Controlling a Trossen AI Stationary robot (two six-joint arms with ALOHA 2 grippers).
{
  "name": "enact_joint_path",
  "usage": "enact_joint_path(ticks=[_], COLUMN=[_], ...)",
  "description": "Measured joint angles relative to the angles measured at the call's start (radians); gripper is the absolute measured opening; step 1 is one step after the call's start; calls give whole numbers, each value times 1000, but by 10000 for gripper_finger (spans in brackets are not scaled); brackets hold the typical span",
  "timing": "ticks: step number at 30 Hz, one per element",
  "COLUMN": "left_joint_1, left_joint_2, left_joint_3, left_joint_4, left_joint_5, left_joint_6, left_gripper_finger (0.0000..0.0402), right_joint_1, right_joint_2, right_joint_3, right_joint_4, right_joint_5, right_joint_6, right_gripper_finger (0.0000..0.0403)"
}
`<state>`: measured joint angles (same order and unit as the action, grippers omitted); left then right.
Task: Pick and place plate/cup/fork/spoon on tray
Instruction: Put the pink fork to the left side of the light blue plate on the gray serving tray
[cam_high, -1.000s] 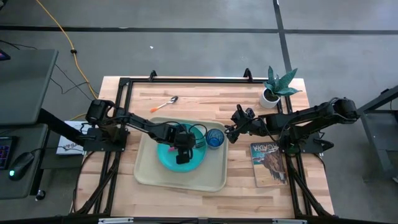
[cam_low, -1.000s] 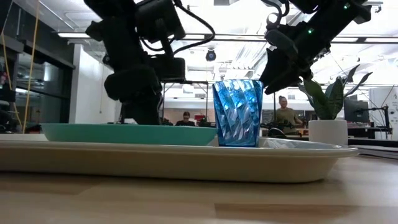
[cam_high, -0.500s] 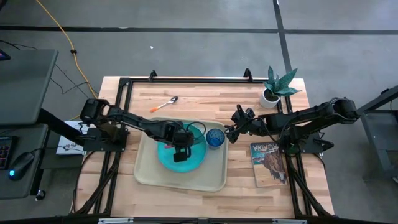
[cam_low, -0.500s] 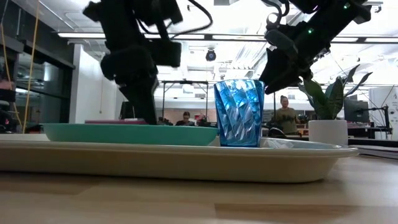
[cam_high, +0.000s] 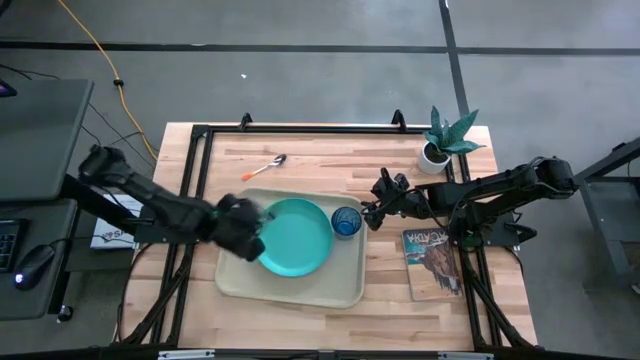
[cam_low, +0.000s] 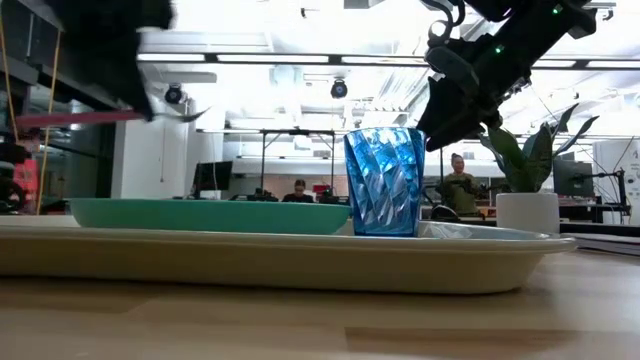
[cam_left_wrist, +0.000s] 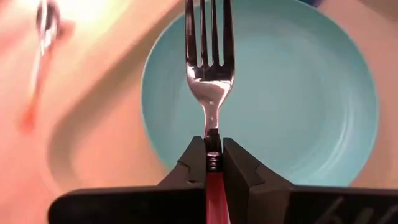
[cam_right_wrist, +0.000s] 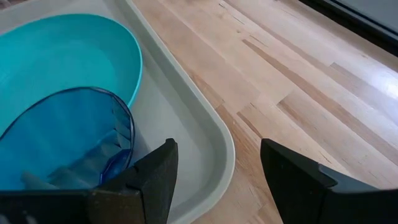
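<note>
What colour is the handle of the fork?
Red-pink; the fork handle shows best in the left wrist view, clamped in the left end effector.

left gripper clamped on a utensil handle, arm raised, right gripper fingers spread, hovering low

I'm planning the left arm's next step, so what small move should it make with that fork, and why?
Probably lower the fork onto the tray beside the plate. The left gripper is shut on its red handle with the tines hanging over the plate, while the cup already stands on the tray.

Potted plant at table's far right corner; magazine near right edge
</note>
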<state>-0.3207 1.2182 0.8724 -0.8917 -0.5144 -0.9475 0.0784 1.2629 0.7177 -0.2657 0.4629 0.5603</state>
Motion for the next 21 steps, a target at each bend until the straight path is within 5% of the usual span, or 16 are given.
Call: enact_joint_path(ticks=[6, 10, 21], left_joint_1=[-188, -252, -205], left_joint_2=[-93, -94, -7], left_joint_3=[-272, -351, -368], left_joint_4=[20, 17, 124], left_joint_5=[-29, -120, -123], left_joint_6=[-618, -874, -953], left_gripper_finger=[0, 0, 0], right_joint_1=[0, 0, 0], right_joint_2=[0, 0, 0], right_joint_3=[0, 0, 0], right_joint_4=[0, -1, 2], right_joint_5=[3, 6, 8], right_joint_6=[-3, -19, -17], right_gripper_finger=[220, 220, 220])
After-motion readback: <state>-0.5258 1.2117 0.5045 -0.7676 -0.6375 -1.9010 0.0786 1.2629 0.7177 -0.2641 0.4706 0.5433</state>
